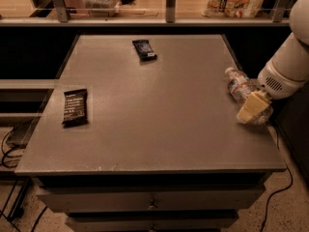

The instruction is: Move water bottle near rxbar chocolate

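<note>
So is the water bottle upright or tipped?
Tipped: the water bottle lies lengthwise on the table, near its right edge, gripper at its base.

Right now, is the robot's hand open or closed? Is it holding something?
Gripper: on the right of the table, at the base end of the lying bottle; open or shut cannot be told.

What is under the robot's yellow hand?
The water bottle, lying near the table's edge. Its capped end pokes out; the gripper covers its other end.
</note>
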Controlling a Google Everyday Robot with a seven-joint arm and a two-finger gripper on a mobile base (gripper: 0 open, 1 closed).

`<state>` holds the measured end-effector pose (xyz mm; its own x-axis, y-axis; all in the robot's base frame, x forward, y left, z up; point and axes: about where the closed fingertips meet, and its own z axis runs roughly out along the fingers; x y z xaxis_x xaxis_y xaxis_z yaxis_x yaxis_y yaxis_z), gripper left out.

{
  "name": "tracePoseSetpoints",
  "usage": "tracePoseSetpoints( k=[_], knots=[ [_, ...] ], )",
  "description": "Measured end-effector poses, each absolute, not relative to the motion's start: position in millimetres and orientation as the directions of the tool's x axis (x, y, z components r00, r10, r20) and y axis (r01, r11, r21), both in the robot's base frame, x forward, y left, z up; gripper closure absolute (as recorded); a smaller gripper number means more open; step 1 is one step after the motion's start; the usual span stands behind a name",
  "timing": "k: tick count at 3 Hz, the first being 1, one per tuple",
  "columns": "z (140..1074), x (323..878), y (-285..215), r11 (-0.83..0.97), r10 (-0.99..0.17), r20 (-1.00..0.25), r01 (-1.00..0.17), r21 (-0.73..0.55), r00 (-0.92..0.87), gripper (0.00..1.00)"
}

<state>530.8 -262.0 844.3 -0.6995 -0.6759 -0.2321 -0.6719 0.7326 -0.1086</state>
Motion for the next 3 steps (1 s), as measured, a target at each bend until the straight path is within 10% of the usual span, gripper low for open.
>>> tracePoseSetpoints(
  k=[3],
  knots=[
    [919,557,-219,0.561,-0.828,-0.22,-0.764,-0.319,-0.516,1.0]
  ],
)
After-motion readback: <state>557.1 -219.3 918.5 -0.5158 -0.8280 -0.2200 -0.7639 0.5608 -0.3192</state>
